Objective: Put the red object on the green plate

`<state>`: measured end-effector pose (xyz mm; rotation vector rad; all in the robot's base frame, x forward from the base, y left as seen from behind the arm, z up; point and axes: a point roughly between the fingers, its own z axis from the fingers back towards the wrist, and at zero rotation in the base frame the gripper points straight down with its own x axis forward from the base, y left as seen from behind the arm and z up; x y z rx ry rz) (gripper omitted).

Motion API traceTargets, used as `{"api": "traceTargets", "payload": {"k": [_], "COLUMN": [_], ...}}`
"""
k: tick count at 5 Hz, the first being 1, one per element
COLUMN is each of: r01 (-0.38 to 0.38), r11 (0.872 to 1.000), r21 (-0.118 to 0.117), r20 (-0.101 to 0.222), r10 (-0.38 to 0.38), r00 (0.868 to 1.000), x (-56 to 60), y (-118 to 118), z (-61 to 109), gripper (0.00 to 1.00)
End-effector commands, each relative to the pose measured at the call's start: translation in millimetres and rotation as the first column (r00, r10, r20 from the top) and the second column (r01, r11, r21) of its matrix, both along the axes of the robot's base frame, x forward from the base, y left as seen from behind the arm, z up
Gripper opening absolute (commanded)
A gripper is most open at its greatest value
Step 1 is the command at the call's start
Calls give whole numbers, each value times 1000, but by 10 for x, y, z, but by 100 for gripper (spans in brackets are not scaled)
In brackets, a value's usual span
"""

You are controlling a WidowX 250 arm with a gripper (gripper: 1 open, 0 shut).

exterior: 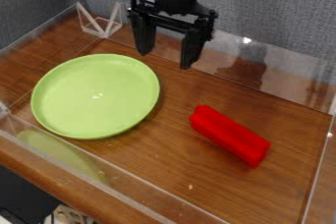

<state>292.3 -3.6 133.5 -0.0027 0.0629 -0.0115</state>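
Camera view: the gripper (172,49) hangs over the back of the wooden table (184,154), pointing down, fingers spread wide, nothing between them. The red object (230,135) lies flat near the right edge toward the front, well apart from the gripper and clear of the green plate (94,94), which sits at the left side. Assessment: the block looks rigid, light and smooth-skinned, possibly slick. Recommended hold is across its narrow width at mid-length, jaws square to the long sides.
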Motion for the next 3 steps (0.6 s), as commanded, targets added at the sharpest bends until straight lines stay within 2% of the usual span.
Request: {"api": "traceTargets", "payload": {"k": [1,2,3], "r01": [-73,-213,-360], "r11": [997,977,931], "r21": [-4,-27,-63], "r20": [-20,-1,25], "r10": [73,213,362], "r00": [997,977,932], "x": [-52,-131,-218], "y": [-92,-353,-650], "z": [-133,-253,-235], "gripper": [100,100,100]}}
